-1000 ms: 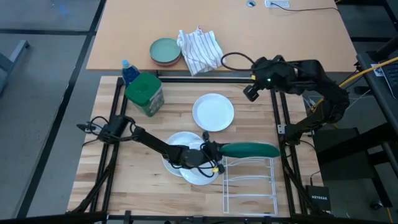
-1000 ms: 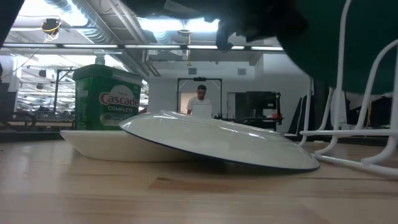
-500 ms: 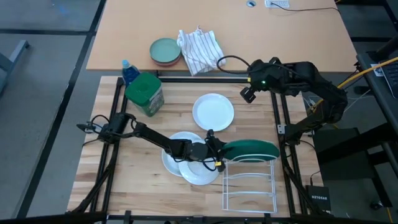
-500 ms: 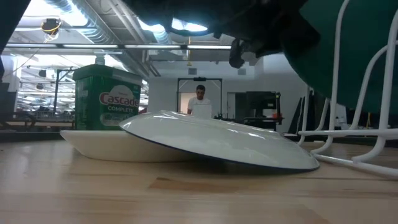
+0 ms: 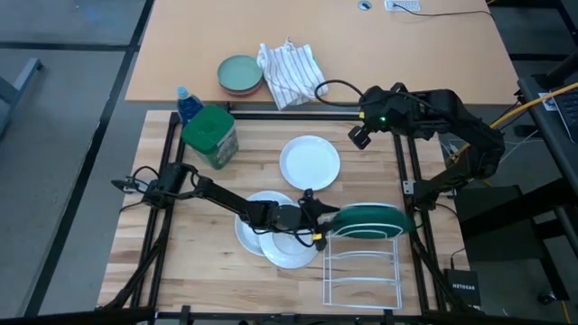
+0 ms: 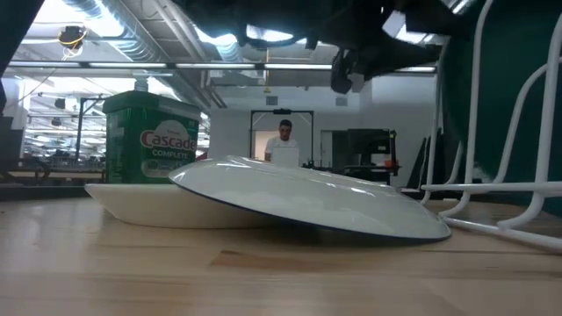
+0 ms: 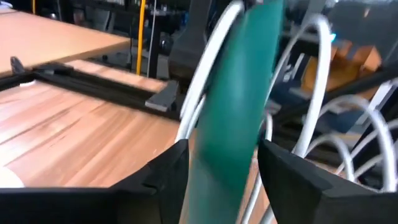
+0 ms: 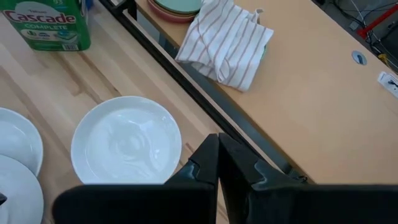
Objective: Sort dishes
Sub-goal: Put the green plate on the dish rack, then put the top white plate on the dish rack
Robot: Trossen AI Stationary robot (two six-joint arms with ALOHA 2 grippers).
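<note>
Wood counter, lower centre of high view: my left tool (image 5: pixel 318 219) released, fingers straddling dark green plate (image 5: pixel 366 218) standing on edge in rack (image 5: pixel 363 266), plate directly ahead. Right tool (image 5: pixel 361 135) clenched, upper right, empty.

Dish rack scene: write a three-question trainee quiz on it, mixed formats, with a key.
1. True or false: the dark green plate stands on edge in the white wire rack.
2. Which gripper is beside the dark green plate? A) left gripper B) right gripper
3. Fill in: the lone white plate lies flat on the ____ table.

Key: 1 true. 2 A; its fingers stand apart on either side of the plate's edge. 3 wooden.
</note>
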